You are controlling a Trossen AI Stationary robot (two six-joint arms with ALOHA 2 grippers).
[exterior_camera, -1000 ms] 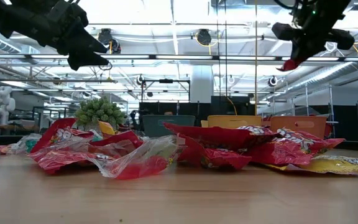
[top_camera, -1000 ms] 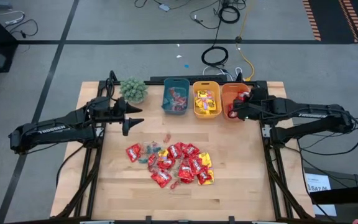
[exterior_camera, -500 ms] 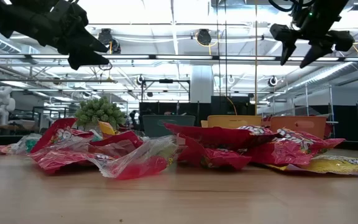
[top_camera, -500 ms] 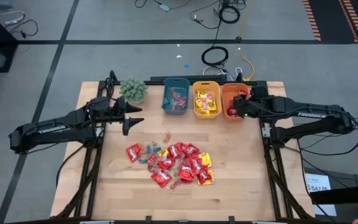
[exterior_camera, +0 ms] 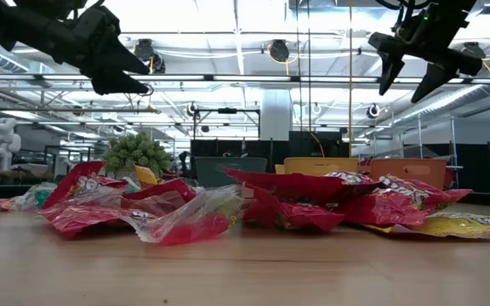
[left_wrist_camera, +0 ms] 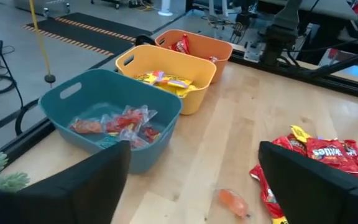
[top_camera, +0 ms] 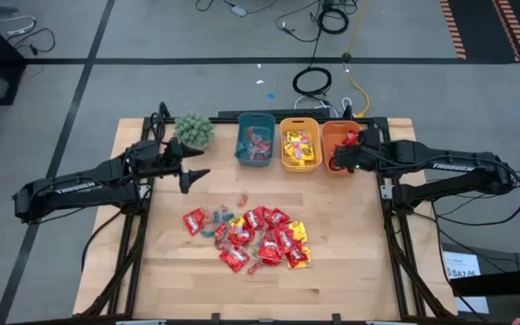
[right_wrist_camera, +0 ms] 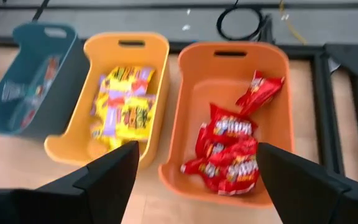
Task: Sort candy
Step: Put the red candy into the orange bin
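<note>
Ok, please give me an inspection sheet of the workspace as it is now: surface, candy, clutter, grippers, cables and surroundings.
Surface: wooden table, bare around the pile.
Candy: mixed pile mid-table, mostly red packets, some yellow; one loose piece nearer the bins. Red packets in the orange bin, yellow ones in the yellow bin, clear-wrapped pieces in the teal bin.
Clutter: green plant beside the teal bin.
Grippers: left gripper open, empty, raised near the plant; right gripper open, empty, above the orange bin.
Cables: coils on the floor behind the bins; black arm cables along the table's left and right sides.
Surroundings: workshop hall; no person seen.
</note>
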